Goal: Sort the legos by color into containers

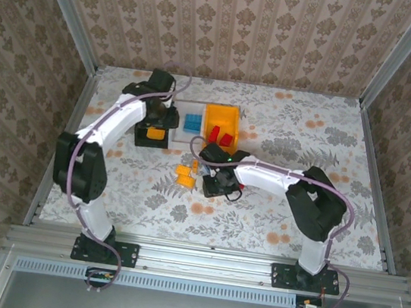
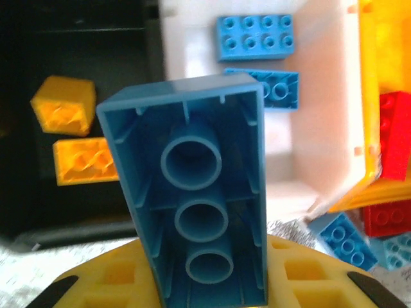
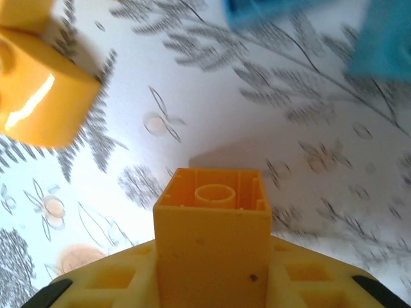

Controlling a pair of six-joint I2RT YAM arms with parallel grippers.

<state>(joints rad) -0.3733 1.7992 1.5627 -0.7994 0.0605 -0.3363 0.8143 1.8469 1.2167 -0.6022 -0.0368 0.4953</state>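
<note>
**Two arms, mid-sort.** Left gripper point(image 1: 162, 119) clamps a blue brick point(image 2: 192, 205) over the black bin point(image 2: 96, 51) at its border with the white bin point(image 2: 282, 160), which holds blue bricks point(image 2: 257, 38). It should shift right, fully over white, before release. Right gripper point(image 1: 218, 180) clamps an orange brick point(image 3: 212, 218) low over the table point(image 3: 192, 115). It should lift clear, then go to the black bin, where orange bricks point(image 2: 64, 106) lie.

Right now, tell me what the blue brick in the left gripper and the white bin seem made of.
Blue brick: hard moulded plastic, satin sheen; hollow underside with ribs and three tubes. White bin: probably thin plastic, smooth, slightly glossy; light seems to glow through its wall.
</note>
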